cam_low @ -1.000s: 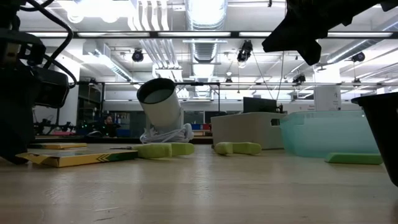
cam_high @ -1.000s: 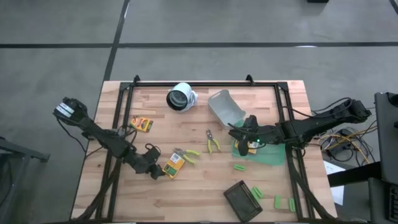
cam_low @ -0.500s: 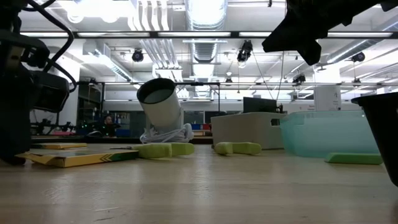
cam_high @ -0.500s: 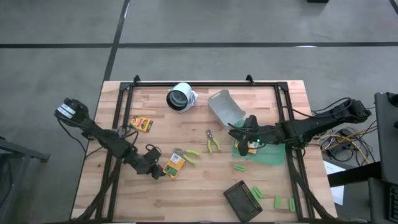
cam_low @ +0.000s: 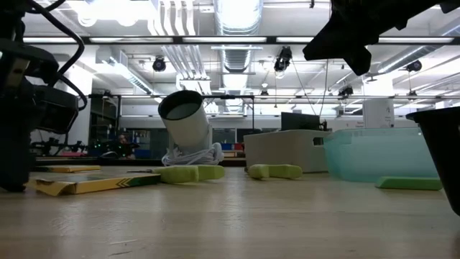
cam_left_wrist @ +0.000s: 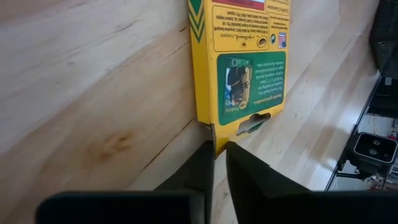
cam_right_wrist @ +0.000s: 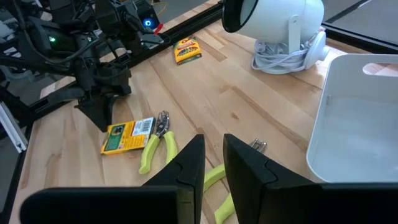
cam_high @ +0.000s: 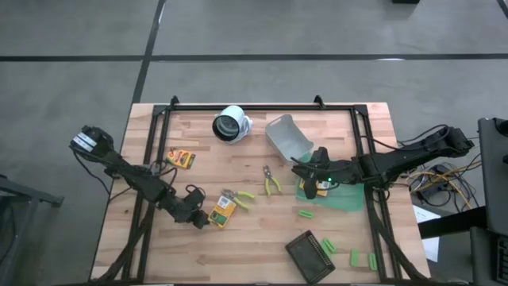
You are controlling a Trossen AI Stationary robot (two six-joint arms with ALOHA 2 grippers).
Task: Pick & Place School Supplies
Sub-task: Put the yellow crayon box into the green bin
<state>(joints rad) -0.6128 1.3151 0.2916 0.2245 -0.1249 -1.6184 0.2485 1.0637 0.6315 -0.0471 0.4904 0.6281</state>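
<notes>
**Pinching the corner of a yellow pack, left side of the tabletop**

Looking down from above, we've got the left hand point(cam_high: 203, 219) low on the wooden tabletop point(cam_high: 238, 246), right at the near-left end of a flat yellow pack point(cam_high: 221, 210). In the left wrist view the two dark fingers point(cam_left_wrist: 202, 163) are nearly together, with just a thin slit between them, and a corner of that pack point(cam_left_wrist: 239, 68) sits in the slit, so we'd call it clamped on the pack. In the low view the pack point(cam_low: 93, 184) looks tipped up a bit at the hand's end.

Just beside the pack lie yellow-handled pliers point(cam_high: 237, 198); a second pair point(cam_high: 271, 183) sits nearer the middle. Another yellow pack point(cam_high: 182, 158) lies well apart, toward the far left.

The right hand point(cam_high: 304, 169) hovers by the left edge of the green bin point(cam_high: 345, 200), its fingers point(cam_right_wrist: 186, 163) a narrow gap apart, gripping nothing we can see. The grey bin point(cam_high: 287, 137) stands upright beside a white camera point(cam_high: 230, 125).

Green blocks: one point(cam_high: 306, 213) just in front of the green bin, some beside the dark tray point(cam_high: 305, 256), two more point(cam_high: 363, 258) near the right corner.
</notes>
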